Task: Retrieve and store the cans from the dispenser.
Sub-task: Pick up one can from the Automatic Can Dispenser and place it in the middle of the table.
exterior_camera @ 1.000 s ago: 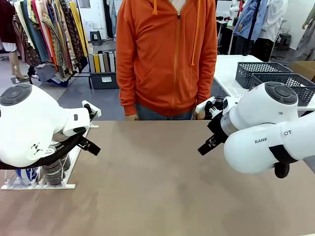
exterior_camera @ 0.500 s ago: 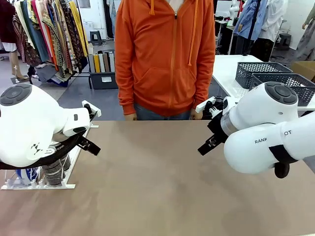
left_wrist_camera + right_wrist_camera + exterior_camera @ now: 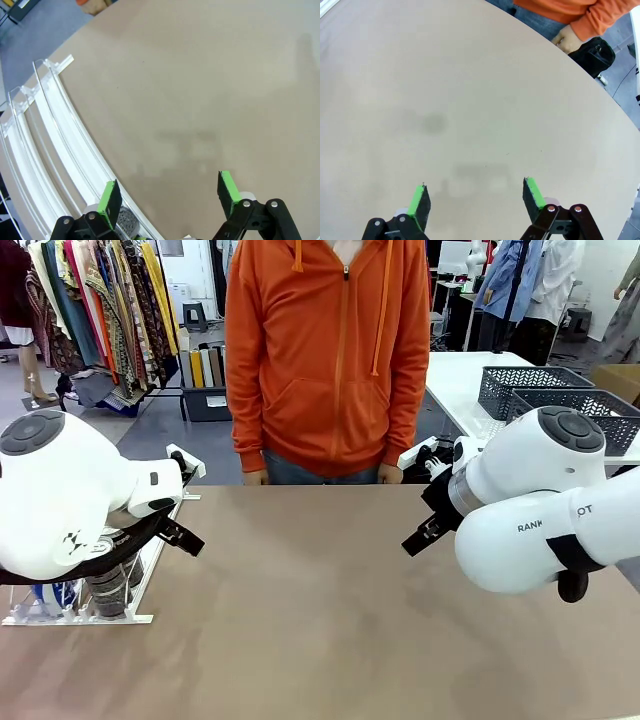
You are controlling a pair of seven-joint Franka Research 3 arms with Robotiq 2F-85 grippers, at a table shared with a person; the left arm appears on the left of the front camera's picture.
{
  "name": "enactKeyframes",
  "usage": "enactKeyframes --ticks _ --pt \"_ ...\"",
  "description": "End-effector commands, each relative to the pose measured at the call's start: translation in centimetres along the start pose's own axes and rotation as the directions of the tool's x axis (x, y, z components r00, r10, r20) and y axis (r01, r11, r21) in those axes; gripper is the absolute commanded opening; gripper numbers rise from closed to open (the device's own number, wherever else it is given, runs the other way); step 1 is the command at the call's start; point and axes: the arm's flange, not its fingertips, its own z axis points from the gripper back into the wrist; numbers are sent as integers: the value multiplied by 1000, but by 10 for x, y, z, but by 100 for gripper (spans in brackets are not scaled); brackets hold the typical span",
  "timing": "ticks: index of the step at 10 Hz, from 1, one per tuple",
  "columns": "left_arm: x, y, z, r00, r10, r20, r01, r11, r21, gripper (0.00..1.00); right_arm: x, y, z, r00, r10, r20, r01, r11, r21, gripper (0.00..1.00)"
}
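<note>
Currently, by item. Left gripper (image 3: 168,197): jaws spread wide, nothing between them, hanging over bare table (image 3: 200,90). Right beside one finger (image 3: 110,200): silver top of a can (image 3: 125,221), seated in the dispenser (image 3: 55,145), whose white rails run away from the gripper. Right gripper (image 3: 477,197): likewise spread and empty, well apart from the dispenser. Beyond it: person's hand (image 3: 567,36) at the table edge. Progress, judged: nothing stored; cans (image 3: 108,590) sit in the dispenser, all picking left.

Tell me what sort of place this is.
Probably a robot test space dressed as a shop: a rail of hanging clothes, mesh baskets on a white side table, a can dispenser on the worktable.
</note>
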Motion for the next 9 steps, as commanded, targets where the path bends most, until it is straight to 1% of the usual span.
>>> enactKeyframes --ticks 1,3,4,6,7,8,9 --pt "0 0 0 1000 -1 0 1 1000 0 100 0 0 0 1000 0 0 0 1000 0 100" --pt "0 0 0 1000 0 0 0 1000 0 100 0 0 0 1000 0 0 0 1000 0 100" --pt "-3 -1 3 999 -36 -4 36 999 -12 100 0 0 0 1000 0 0 0 1000 0 100" --pt "-2 -3 17 999 -42 -35 35 984 -177 100 3 -2 6 992 -103 -79 107 993 59 100" --pt "0 -4 30 999 25 -42 -35 964 -263 100 8 -5 19 960 -240 -147 259 958 127 100" --pt "6 -4 48 984 144 -108 -173 920 -350 100 12 -8 28 933 -310 -180 341 923 178 100" --pt "8 0 73 969 205 -135 -245 857 -453 100 13 -18 50 892 -366 -264 434 858 276 100"
